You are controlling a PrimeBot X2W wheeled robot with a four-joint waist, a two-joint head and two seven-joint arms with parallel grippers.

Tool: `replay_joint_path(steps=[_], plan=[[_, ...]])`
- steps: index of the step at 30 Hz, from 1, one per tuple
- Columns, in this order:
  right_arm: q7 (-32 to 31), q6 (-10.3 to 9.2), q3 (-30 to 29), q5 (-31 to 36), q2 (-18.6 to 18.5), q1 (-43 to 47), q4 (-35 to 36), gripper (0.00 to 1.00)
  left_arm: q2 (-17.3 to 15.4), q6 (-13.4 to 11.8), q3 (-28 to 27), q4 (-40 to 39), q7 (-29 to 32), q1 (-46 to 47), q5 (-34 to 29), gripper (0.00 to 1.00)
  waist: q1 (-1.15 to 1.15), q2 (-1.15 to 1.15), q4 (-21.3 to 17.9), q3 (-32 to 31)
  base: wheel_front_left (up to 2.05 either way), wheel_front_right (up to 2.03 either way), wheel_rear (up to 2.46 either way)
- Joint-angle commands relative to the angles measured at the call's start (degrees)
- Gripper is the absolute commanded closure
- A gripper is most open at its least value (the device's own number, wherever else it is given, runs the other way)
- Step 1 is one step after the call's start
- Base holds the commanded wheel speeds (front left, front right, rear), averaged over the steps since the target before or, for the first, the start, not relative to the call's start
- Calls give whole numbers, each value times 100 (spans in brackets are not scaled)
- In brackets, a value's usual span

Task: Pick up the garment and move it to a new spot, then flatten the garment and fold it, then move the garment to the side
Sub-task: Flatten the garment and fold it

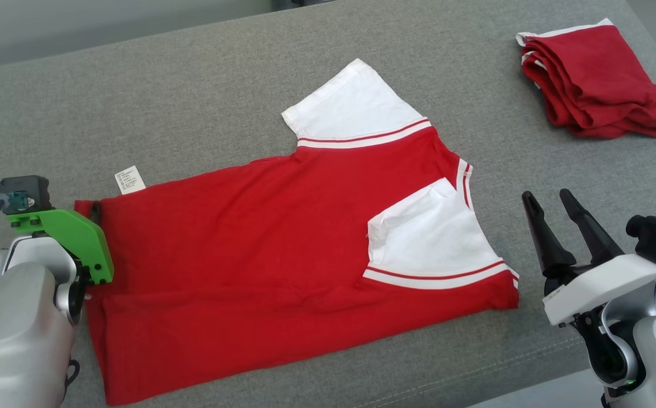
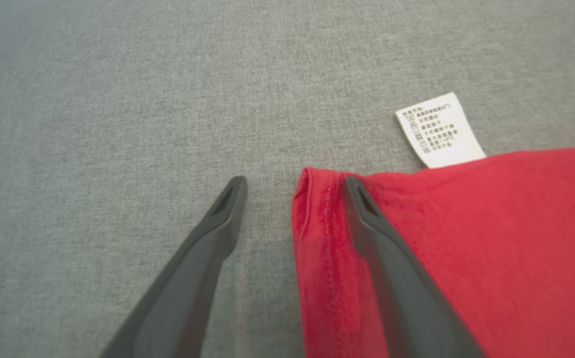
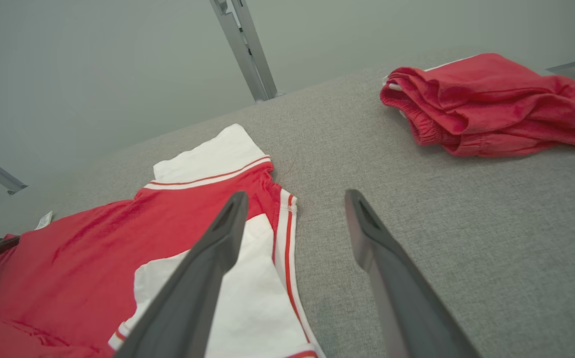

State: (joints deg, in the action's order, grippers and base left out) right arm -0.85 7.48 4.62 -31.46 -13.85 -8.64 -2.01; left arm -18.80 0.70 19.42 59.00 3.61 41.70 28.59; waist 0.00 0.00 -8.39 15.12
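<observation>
Left gripper point(image 2: 292, 186): jaws spread wide, nothing grasped. It stands at the hem corner of the T-shirt point(image 1: 259, 238), with one finger point(image 2: 396, 268) over the red cloth just inside the stitched hem and the other over bare grey cover. Contact with the cloth cannot be judged.

Right gripper point(image 1: 545, 194): also released and empty. It hangs over the worktop point(image 1: 191, 102), just beside the shirt's collar end and apart from the cloth.

The T-shirt is red with white, red-striped sleeves. It lies flat across the middle of the worktop, hem toward the robot's left and collar toward its right. The near sleeve point(image 1: 430, 232) is turned in over the body and the far sleeve point(image 1: 350, 107) is spread outward. A white care label point(image 1: 130, 179) pokes out at the far hem edge.

A second red garment point(image 1: 594, 85), folded, sits at the far right corner, well apart.
</observation>
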Motion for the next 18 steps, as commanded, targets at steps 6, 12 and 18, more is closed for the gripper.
replay_joint_path(steps=[6, 12, 18], plan=[[45, 2, 35, -33, -36, -106, -49, 0, 55, 130, 163, 234, -29, 196, -111, 67, 0, 0, -33, 12, 0, 0, 0], [28, 2, 83, -44, -99, -179, -70, 0, 105, 198, 251, 428, -62, 298, -122, 100, 0, 0, -19, 2, 0, 0, 0], [-132, 2, 68, 154, -233, -544, -119, 0, 219, 288, 170, 357, -511, 337, 22, 100, 0, 0, 166, -58, 0, 0, 0]])
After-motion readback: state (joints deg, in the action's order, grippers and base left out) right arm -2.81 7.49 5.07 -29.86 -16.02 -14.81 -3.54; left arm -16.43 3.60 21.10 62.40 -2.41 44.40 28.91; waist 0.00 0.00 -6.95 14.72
